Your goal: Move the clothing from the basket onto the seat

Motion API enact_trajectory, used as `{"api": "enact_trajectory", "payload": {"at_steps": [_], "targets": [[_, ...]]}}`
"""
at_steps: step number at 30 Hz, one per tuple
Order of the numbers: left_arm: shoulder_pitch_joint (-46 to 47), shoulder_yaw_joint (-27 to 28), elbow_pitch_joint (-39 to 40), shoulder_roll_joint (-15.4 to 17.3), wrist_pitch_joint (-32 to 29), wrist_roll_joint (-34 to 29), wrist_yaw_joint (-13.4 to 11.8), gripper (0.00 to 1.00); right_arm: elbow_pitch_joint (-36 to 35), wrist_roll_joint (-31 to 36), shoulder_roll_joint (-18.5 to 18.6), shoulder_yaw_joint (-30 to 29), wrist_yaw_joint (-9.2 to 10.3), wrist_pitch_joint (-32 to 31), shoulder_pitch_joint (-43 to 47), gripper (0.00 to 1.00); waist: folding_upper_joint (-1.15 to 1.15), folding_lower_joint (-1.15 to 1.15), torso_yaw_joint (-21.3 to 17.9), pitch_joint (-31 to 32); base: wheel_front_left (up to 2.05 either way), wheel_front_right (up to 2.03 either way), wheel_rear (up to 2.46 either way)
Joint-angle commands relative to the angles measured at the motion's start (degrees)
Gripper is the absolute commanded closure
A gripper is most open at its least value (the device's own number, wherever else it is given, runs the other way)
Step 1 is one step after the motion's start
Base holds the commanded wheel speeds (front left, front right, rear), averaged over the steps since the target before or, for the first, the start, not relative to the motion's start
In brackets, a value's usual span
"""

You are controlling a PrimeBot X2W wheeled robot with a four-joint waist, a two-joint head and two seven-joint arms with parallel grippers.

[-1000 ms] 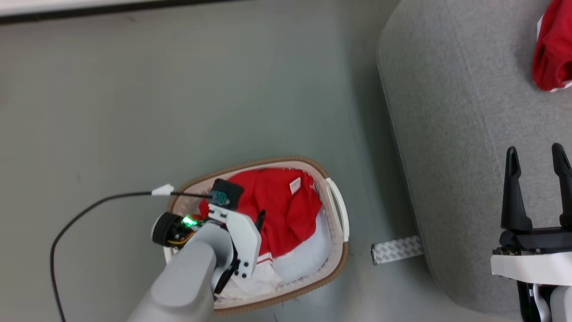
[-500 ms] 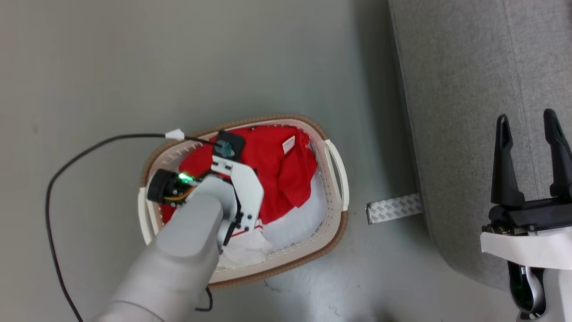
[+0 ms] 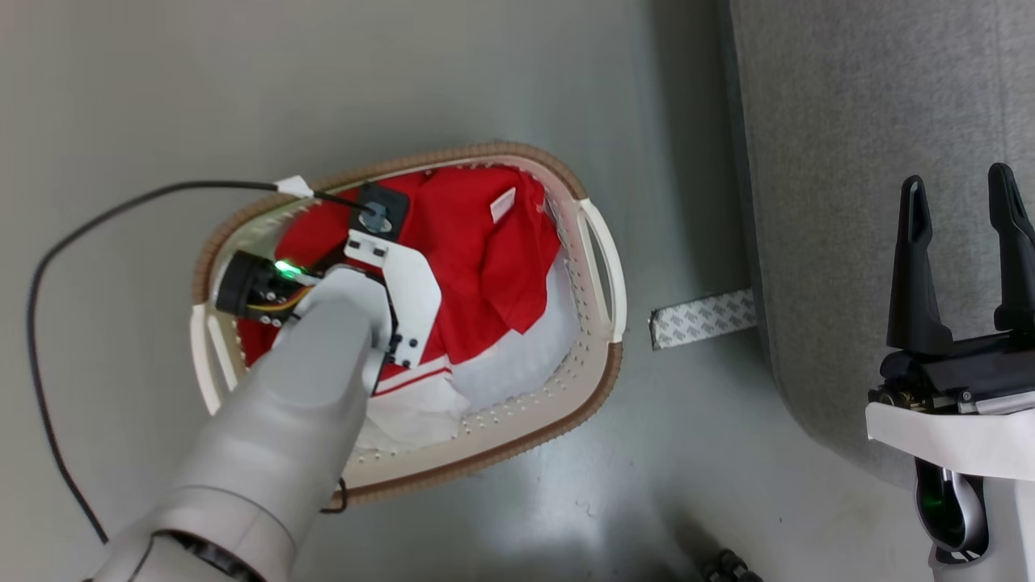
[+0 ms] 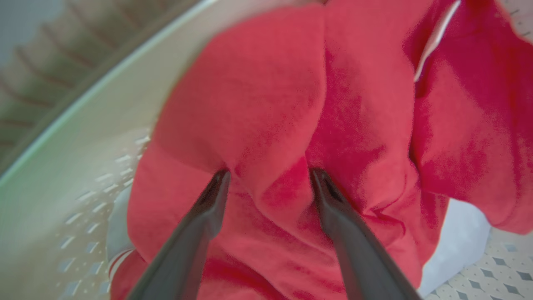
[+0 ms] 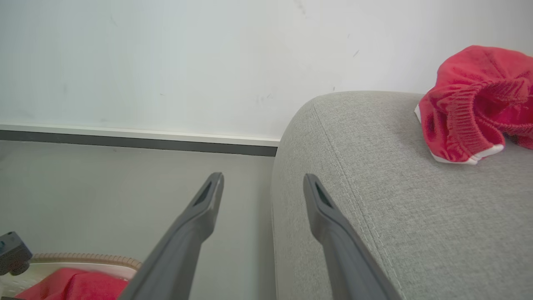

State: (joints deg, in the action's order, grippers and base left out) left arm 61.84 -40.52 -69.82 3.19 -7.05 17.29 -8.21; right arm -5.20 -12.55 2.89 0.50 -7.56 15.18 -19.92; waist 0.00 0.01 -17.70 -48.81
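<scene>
The basket [image 3: 584,393] stands on the floor, with red clothing [image 3: 477,250] heaped in it over a white cloth [image 3: 517,364]. My left forearm [image 3: 307,380] reaches down into it. In the left wrist view my left gripper [image 4: 268,177] is open, its tips pressed into the red clothing [image 4: 270,104] with a fold bulging between them. My right gripper [image 3: 958,190] stands open and empty over the edge of the seat [image 3: 849,121]. The right wrist view has the right gripper [image 5: 262,179] beside the seat [image 5: 374,187], where another red garment [image 5: 474,100] lies.
A patterned tape strip [image 3: 702,318] lies on the grey floor between basket and seat. A black cable [image 3: 97,218] loops from the left wrist across the floor. A white wall with a dark baseboard [image 5: 137,141] runs behind.
The head camera has tilted, so the basket sits higher in the picture. My left arm has stayed in the basket, over the red clothing. Both grippers stay open.
</scene>
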Motion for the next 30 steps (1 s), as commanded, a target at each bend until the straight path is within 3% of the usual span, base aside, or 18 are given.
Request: {"api": "enact_trajectory", "payload": {"at_steps": [1,5,6,7,8,16,30], "targets": [[0.8,-0.1,-0.5,0.7,0.1,-0.8,-0.3,0.0,-0.3,-0.3,0.0,0.1,0.14,-0.1,-0.8,0.0,0.0,-0.01,-0.5,-1.4,0.0,0.0,0.0],[2.1,-1.0,-1.5,0.8,1.0,-1.3,-0.4,0.02,-0.7,-0.6,0.0,0.2,0.14,-0.1,-1.2,0.0,0.0,-0.01,-1.0,-3.1,0.0,0.0,0.0],[2.4,-1.3,-1.6,0.8,1.4,-1.6,-0.4,0.44,-0.8,-0.6,0.0,0.3,0.14,-0.1,-1.2,0.0,0.0,-0.01,-1.0,-3.3,0.0,0.0,0.0],[2.7,-1.6,-1.8,0.8,1.8,-1.8,-0.3,0.78,-0.8,-0.6,0.0,0.3,0.14,-0.1,-1.2,0.0,0.0,-0.01,-1.1,-3.6,0.0,0.0,0.0],[2.8,-2.0,-1.9,0.8,2.3,-1.8,-0.1,1.0,-0.8,-0.6,0.0,0.2,0.14,-0.1,-1.1,0.0,0.0,-0.01,-1.1,-3.7,0.0,0.0,0.0],[1.3,-1.4,-2.5,0.3,5.6,0.6,1.9,1.0,0.4,-0.4,0.0,-0.2,0.14,-0.1,-0.5,0.0,0.0,-0.01,-0.3,-2.0,0.0,0.0,0.0],[-10.1,0.8,3.7,-0.2,14.6,11.0,8.8,1.0,5.5,2.4,0.1,-1.8,0.15,0.0,3.6,0.0,0.0,-0.01,6.4,17.9,0.0,0.0,0.0]]}}
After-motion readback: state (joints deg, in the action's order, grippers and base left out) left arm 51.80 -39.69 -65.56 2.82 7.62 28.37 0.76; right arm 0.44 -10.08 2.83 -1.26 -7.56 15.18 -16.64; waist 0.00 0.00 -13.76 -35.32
